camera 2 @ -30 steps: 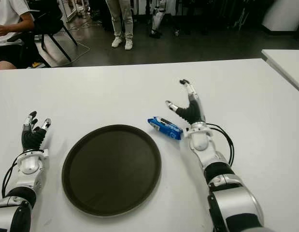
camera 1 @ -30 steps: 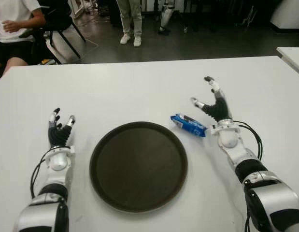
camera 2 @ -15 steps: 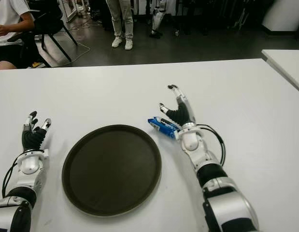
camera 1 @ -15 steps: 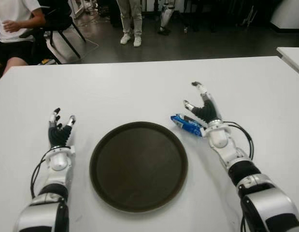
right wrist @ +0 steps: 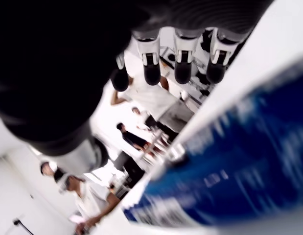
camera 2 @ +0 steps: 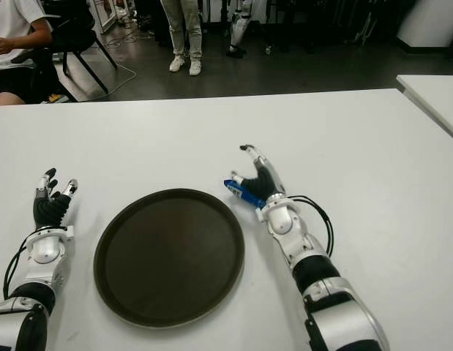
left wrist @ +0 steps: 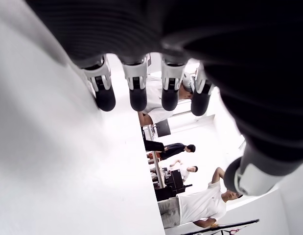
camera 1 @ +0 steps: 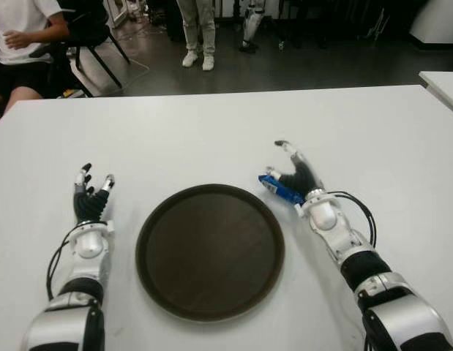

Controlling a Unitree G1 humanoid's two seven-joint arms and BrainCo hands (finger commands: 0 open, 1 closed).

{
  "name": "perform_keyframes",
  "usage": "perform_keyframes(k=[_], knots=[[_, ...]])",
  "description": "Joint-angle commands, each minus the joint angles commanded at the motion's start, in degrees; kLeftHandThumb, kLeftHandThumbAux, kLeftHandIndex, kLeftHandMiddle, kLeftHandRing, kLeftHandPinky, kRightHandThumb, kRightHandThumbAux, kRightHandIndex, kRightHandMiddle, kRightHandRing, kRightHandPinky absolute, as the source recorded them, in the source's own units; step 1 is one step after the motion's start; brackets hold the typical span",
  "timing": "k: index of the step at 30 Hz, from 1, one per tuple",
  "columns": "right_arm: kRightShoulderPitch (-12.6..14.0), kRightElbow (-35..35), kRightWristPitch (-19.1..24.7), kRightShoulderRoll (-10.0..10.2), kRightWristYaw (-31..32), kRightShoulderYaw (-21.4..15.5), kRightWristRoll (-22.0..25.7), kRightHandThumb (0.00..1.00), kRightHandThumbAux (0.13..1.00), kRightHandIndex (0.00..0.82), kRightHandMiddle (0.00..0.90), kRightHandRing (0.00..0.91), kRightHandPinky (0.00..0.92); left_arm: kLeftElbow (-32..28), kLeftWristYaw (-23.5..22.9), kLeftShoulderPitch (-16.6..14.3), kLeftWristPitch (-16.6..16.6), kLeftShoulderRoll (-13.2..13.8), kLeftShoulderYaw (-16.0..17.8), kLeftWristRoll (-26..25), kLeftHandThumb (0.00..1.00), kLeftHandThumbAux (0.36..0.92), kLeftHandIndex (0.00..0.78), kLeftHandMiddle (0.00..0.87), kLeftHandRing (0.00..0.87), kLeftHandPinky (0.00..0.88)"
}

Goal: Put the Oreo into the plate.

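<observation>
We see our right hand (camera 1: 293, 174) over the blue Oreo packet (camera 1: 279, 188), fingers spread, gripping nothing. The packet lies on the white tabletop (camera 1: 211, 139) just right of the round dark brown plate (camera 1: 210, 250). Our left hand (camera 1: 89, 196) shows left of the plate, fingers relaxed and empty.

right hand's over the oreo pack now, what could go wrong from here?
1. The right hand has open fingers above the Oreo pack, which lies flat on the table; closing could nudge it away rather than grip it.
2. The pack lies just off the plate rim; a push may shove it against the rim.
The left hand is beside the plate's left, holding nothing.
</observation>
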Motion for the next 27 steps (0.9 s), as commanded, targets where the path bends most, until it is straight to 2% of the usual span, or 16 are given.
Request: perform_keyframes(k=[7, 14, 27], knots=[[0.5, -2.1, 1.5, -0.4, 0.3, 1.1, -1.2, 0.327, 0.638, 0.0, 0.0, 0.0, 0.002, 0.0, 0.3, -0.1, 0.0, -0.1, -0.2, 0.1, 0.265, 0.578, 0.022, 0.03, 0.0, 0.0], [1.5, -5.8, 4.4, -0.9, 0.8, 2.4, -3.1, 0.374, 0.654, 0.0, 0.0, 0.0, 0.0, -0.1, 0.7, 0.0, -0.1, 0.0, -0.4, 0.3, 0.277, 0.576, 0.028, 0.042, 0.008, 0.0], [4.5, -14.8, 13.1, -1.6, 0.3, 3.4, -7.6, 0.364, 0.652, 0.0, 0.0, 0.0, 0.014, -0.3, 0.7, 0.0, -0.1, -0.5, 0.1, -0.4, 0.309, 0.588, 0.034, 0.048, 0.015, 0.0]])
